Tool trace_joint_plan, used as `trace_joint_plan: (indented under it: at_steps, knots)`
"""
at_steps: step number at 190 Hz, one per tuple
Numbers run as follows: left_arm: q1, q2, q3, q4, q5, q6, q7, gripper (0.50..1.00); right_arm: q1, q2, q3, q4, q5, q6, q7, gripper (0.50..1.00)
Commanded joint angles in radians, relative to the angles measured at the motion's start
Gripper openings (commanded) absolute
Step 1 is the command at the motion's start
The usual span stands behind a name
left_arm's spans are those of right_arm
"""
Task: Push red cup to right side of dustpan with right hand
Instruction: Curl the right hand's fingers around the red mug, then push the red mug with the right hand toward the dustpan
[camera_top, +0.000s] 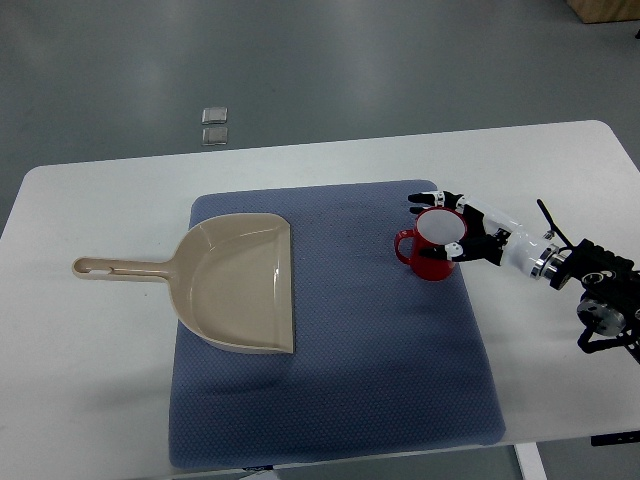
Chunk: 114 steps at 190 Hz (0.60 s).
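A red cup (428, 264) with a white inside stands upright on the blue mat (330, 400), its handle pointing left. It is to the right of the beige dustpan (240, 285), with a gap of mat between them. The dustpan lies flat, open edge facing right toward the cup, handle pointing left onto the white table (90, 370). My right hand (455, 224) comes in from the right edge. Its fingers are spread against the cup's near and far sides, touching the rim without closing round it. The left arm is not in view.
The mat's right edge runs just right of the cup, with bare table beyond it. Two small clear squares (215, 125) lie on the floor behind the table. A wooden box corner (605, 8) shows at the top right.
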Motion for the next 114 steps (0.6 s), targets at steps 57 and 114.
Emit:
trace_joint_plan:
  at_steps: [57,114]
  knots:
    - [0.001,0.000,-0.001,0.000,0.000,0.000,0.000,1.000,-0.008,0.018,-0.008,-0.002,0.000,-0.004,0.000,0.934]
    - [0.001,0.000,0.000,0.000,0.000,0.000,0.000,1.000,-0.023,0.019,-0.014,-0.003,0.000,-0.006,0.000,0.932]
